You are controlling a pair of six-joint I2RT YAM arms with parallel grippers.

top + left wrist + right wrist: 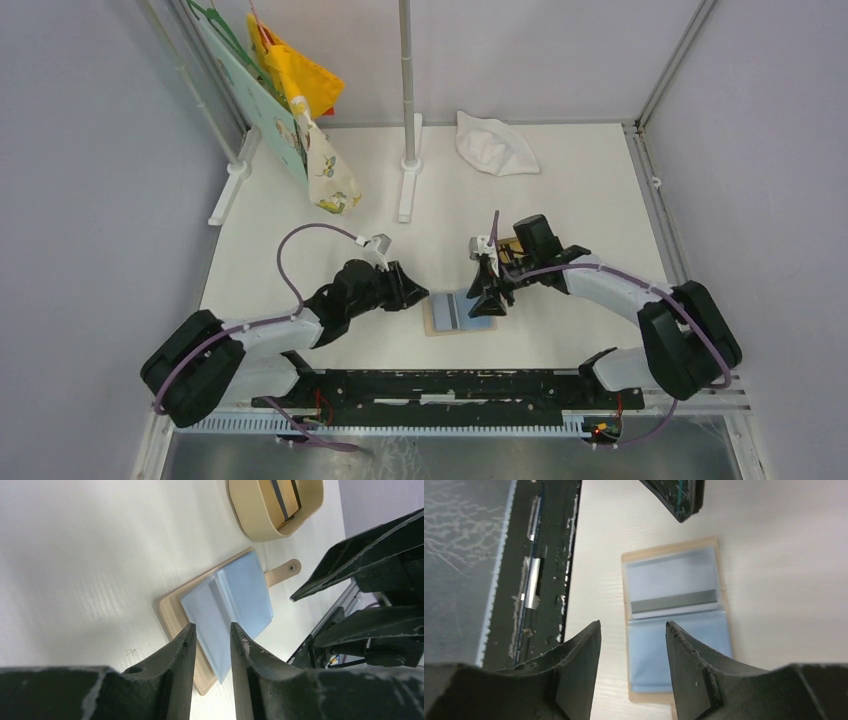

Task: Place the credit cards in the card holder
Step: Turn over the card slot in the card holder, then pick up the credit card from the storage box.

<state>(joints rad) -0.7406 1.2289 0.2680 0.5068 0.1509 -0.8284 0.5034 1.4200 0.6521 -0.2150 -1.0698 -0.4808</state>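
Note:
The card holder (455, 313) lies open and flat between my two grippers, light blue lining up, in a beige cover. In the right wrist view its upper pocket (671, 577) holds a grey-white card with a dark stripe (674, 601). My left gripper (212, 627) hovers at the holder's (235, 595) near corner, jaws a little apart, with blue lining, beige cover and white table showing through the gap. My right gripper (631, 625) is open just above the lower blue pocket (684, 650), nothing between its fingers. More credit cards, orange with black (281, 500) stripes, lie in the tan tray (250, 522).
The holder's snap strap (287, 570) sticks out toward the right arm. The tan tray (512, 246) sits just behind the right gripper (488, 303). A white cloth (495, 143), a pole stand (408, 150) and hanging bags (300, 100) are at the back. A black rail (450, 385) runs along the near edge.

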